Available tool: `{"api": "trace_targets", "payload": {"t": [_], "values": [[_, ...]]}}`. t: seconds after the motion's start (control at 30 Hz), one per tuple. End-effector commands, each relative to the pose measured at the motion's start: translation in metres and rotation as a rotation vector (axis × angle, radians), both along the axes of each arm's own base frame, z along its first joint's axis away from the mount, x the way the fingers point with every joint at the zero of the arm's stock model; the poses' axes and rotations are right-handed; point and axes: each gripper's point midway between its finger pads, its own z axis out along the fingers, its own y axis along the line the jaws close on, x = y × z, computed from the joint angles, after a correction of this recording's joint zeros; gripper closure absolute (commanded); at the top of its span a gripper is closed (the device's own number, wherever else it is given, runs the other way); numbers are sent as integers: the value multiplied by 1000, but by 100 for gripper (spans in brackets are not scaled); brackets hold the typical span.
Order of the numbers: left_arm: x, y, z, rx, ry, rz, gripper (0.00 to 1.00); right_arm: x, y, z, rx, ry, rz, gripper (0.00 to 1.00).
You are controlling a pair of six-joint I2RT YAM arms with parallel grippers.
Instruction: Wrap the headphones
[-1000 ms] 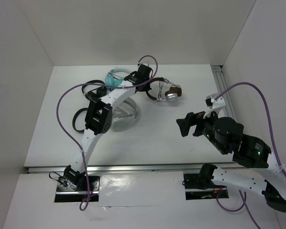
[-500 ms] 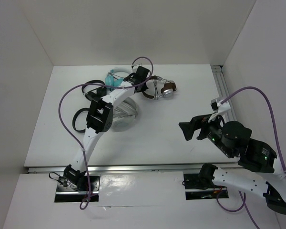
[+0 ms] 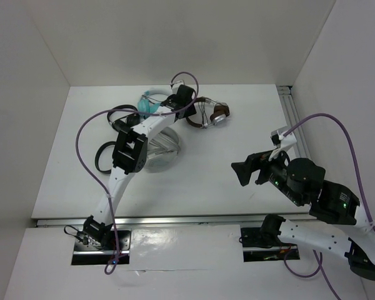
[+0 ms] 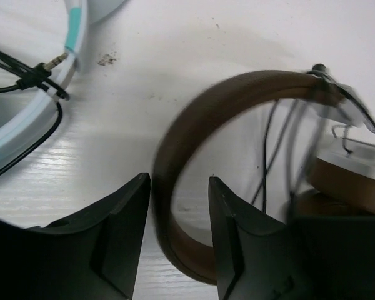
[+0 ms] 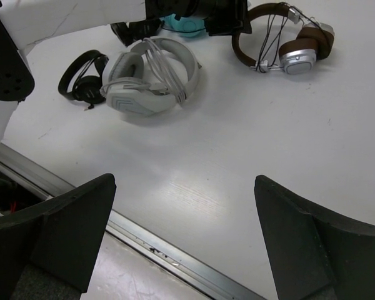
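The headphones [image 3: 210, 115] lie on the white table at the back centre: dark brown headband [image 4: 194, 119], brown-and-silver earcups [image 5: 302, 49], thin dark cable strung across the arch. My left gripper [image 3: 189, 105] reaches over them from the left. Its jaws stand open on either side of the headband [image 4: 180, 181]; the band lies close against the left finger with a clear gap to the right finger. My right gripper [image 3: 240, 172] hovers wide open over bare table at the right [image 5: 184, 181], holding nothing.
A white headset [image 3: 161, 150] lies under the left arm. A teal pair [image 3: 151, 104] with its black cable and jack plug [image 4: 50, 64] sits just left of the headphones. Black pairs [image 3: 105, 156] lie further left. A metal rail [image 5: 175, 250] runs along the near edge.
The left gripper shifted the headphones a little left and back, then its jaws parted off the headband. The right arm drifted down and slightly toward the centre, still open.
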Motion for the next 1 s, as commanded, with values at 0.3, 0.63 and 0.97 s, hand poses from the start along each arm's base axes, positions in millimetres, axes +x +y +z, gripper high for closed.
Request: {"api": "trace_targets", "payload": {"t": [0.3,0.63,0.97], "values": [[-33,-18,150,-140,-216,-65,0,9,4,-9,-23,-15,-18,1],[-182,30,300,-59,-419,-95,0,-3,-18,62,105,-67,-46,1],[-379,142,270,-123,-348,-134,0,-30,-32,92,215,-34,14,1]]}}
